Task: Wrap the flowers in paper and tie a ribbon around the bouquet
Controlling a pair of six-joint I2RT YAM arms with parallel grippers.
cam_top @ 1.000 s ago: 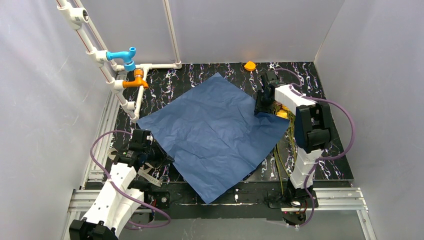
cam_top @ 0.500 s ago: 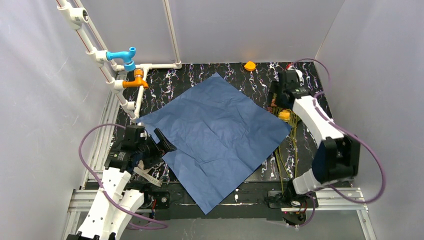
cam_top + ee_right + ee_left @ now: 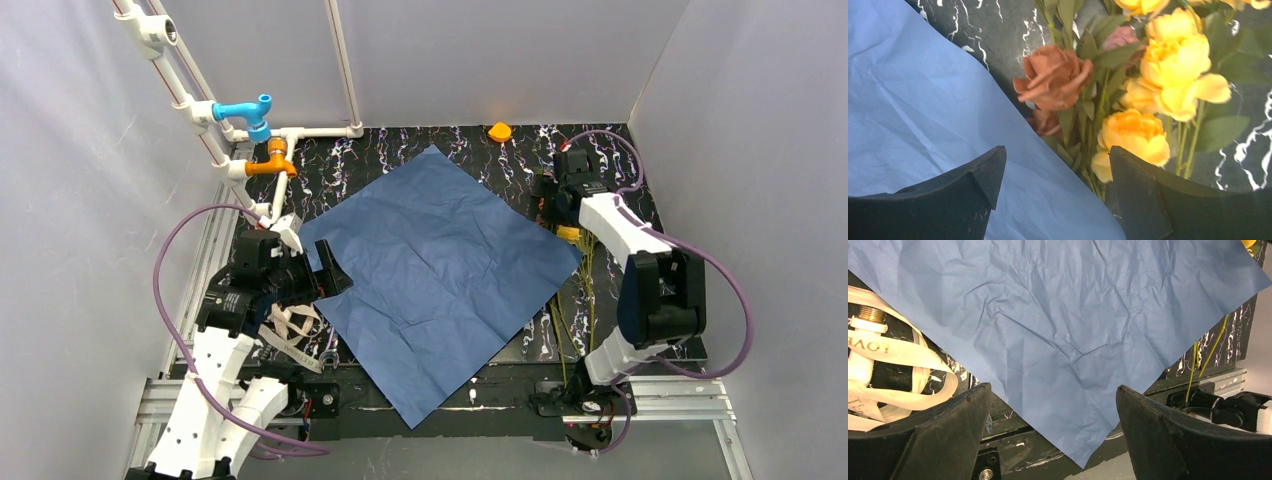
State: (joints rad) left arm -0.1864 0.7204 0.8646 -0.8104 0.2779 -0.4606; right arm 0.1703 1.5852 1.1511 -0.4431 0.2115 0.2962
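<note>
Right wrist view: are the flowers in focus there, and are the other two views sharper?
Right wrist view: the flowers look soft and slightly blurred, their yellow still vivid. Left wrist view: the paper is sharp, each crease shaded clearly. Top view: evenly lit, no hard shadows.

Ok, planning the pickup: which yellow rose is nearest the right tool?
The lowest yellow rose, right by the right tool; the other yellow roses sit higher in that view.

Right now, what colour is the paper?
The paper is plain blue, lightly creased; clearest in the left wrist view.
</note>
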